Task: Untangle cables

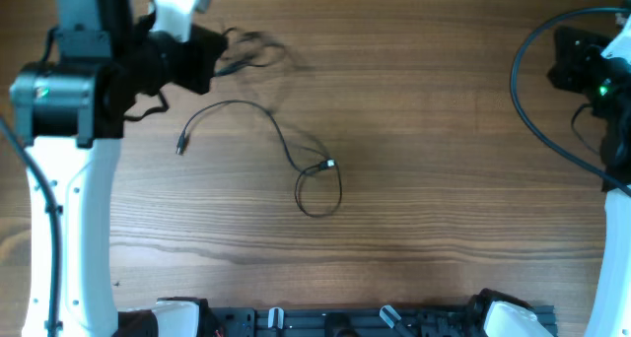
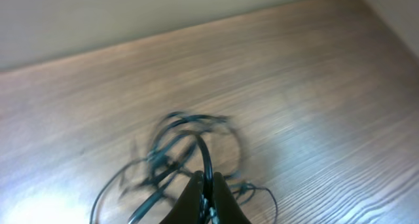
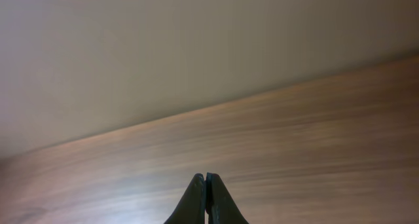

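A thin black cable (image 1: 276, 130) lies on the wooden table, one plug end at the left (image 1: 181, 145) and a loop at the middle (image 1: 319, 189). A tangled bundle of black cable (image 1: 251, 53) hangs at the far left. In the left wrist view the tangle (image 2: 186, 145) is blurred above the table. My left gripper (image 2: 207, 185) is shut on a strand of it. My right gripper (image 3: 205, 181) is shut and empty at the far right, over bare table.
The robot's own black cabling (image 1: 532, 110) curves along the right arm at the right edge. A dark rack (image 1: 365, 322) runs along the near table edge. The left arm's white column (image 1: 79, 229) stands at the left.
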Motion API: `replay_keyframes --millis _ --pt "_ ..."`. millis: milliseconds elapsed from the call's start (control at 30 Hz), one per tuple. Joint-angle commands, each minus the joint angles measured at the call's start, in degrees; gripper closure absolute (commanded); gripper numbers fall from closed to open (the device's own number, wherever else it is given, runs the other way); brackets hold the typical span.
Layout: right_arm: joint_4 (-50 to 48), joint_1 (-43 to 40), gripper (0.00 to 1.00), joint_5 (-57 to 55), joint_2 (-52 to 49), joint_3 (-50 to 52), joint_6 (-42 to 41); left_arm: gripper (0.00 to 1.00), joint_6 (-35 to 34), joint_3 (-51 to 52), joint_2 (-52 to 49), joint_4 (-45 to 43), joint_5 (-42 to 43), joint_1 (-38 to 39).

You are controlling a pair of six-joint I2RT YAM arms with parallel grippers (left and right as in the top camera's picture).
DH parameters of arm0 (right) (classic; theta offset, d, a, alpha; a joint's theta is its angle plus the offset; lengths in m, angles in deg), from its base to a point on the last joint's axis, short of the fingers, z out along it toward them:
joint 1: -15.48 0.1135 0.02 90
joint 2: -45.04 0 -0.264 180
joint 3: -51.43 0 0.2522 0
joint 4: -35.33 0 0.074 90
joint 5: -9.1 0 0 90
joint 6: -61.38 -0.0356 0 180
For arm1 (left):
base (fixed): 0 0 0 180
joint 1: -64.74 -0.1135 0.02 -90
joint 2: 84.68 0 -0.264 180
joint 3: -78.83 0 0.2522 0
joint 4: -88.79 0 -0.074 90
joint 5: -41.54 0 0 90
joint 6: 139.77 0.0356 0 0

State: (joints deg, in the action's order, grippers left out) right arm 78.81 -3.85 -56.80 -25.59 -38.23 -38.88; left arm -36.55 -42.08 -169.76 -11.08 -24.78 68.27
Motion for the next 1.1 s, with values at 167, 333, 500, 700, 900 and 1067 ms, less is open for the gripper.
replay_keyframes --millis 167,333,500,700,900,1067 --pt "0.02 0.24 0.96 7.34 -6.91 -1.46 -4.15 0.96 -7.69 0.00 1.44 0.15 -1.75 -3.04" --pt "0.92 10.73 0.91 13.70 -10.19 -1.44 -11.80 0.96 -24.96 0.00 1.18 -6.34 3.56 -1.44" --pt "-4.52 23.08 0.38 13.22 -13.07 -1.44 -33.70 0.96 -37.94 0.00 1.11 -7.06 3.72 0.55" --pt "-9.03 34.18 0.33 7.65 -19.15 -1.44 -56.33 0.96 -40.13 0.00 1.11 -4.79 3.26 3.34" --pt "-13.92 39.69 0.33 7.15 -24.96 -1.44 -66.27 0.96 -42.07 0.00 1.11 -2.93 3.26 5.64" --pt "-21.24 39.85 0.33 7.21 -26.56 -1.44 -66.34 0.96 -42.14 0.00 1.11 -2.69 3.26 6.05"
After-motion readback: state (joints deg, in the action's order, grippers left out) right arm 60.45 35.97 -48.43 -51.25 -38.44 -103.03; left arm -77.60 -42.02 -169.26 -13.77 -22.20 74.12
